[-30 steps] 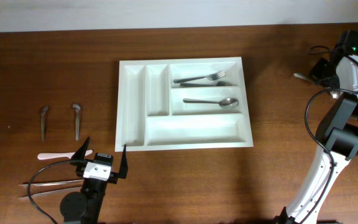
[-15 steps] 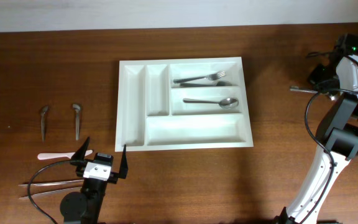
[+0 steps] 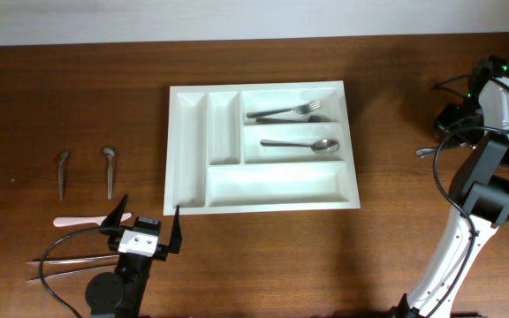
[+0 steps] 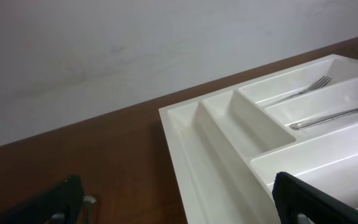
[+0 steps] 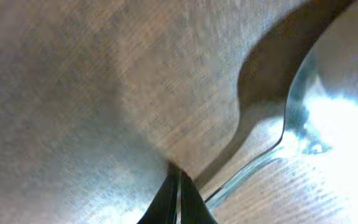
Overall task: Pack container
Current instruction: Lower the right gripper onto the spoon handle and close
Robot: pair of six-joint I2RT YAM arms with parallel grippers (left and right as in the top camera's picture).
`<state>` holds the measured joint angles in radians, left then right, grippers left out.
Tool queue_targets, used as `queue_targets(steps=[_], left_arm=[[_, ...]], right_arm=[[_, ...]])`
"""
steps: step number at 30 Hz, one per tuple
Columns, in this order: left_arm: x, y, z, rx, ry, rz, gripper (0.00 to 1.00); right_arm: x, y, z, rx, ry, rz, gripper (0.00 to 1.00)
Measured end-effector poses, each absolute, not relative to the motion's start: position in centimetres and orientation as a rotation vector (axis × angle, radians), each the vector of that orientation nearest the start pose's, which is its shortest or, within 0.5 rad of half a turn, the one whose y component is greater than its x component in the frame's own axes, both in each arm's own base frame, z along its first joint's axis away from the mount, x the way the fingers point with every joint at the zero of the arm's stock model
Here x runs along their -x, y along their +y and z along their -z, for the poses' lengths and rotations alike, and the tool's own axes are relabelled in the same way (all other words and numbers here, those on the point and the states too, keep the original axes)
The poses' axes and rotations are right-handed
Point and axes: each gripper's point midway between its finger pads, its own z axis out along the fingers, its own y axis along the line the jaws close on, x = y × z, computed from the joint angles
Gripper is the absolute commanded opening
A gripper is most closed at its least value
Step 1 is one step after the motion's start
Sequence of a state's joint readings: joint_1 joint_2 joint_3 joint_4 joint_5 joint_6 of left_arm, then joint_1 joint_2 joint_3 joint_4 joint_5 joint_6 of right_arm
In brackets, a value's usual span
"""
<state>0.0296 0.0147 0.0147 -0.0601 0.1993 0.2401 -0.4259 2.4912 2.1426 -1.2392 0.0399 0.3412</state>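
Metal utensil [image 3: 425,152] in right pincer [image 5: 179,190]

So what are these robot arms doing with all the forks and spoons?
Their job is to pack cutlery into the white tray. A fork and a spoon already lie in it. The right hand, at the right side of the table, seems to pinch a metal utensil, probably a spoon. The left hand hovers open near the tray's corner, holding nothing. More utensils lie on the table to the left.
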Motion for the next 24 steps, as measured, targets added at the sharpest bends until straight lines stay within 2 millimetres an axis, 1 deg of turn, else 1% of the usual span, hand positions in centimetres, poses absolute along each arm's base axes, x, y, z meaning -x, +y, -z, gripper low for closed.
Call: queue_targets(steps=[5, 8, 13, 16, 19, 23, 24], left_arm=[[-24.4, -2.7, -16.3, -0.323, 1.598, -0.045, 0.99], [-24.4, -2.7, -16.3, -0.322, 1.598, -0.045, 0.99], [-24.4, -2.7, -16.3, -0.323, 1.598, -0.045, 0.99], [-24.4, -2.7, -16.3, -0.322, 1.598, -0.045, 0.99], [-24.4, -2.7, -16.3, -0.322, 1.598, -0.045, 0.99], [-24.4, -2.7, -16.3, -0.322, 1.598, -0.045, 0.99], [-24.4, -2.7, -16.3, -0.322, 1.598, -0.045, 0.99]], right_arm=[[-42.1, -19.9, -0.1, -1.229, 2.959, 0.061, 0.04], [-42.2, -19.9, -0.1, -1.253, 2.944, 0.062, 0.04], [-42.9, -20.3, -0.2, -1.259, 2.903, 0.068, 0.04], [-42.3, -20.3, -0.8, -1.267, 2.917, 0.093, 0.04], [-41.4, -20.1, -2.7, -1.272, 2.928, 0.113, 0.04], [-40.6, -20.0, -6.7, -1.29, 2.882, 0.132, 0.04], [-40.6, -20.0, -7.7, -1.291, 2.863, 0.135, 0.08]])
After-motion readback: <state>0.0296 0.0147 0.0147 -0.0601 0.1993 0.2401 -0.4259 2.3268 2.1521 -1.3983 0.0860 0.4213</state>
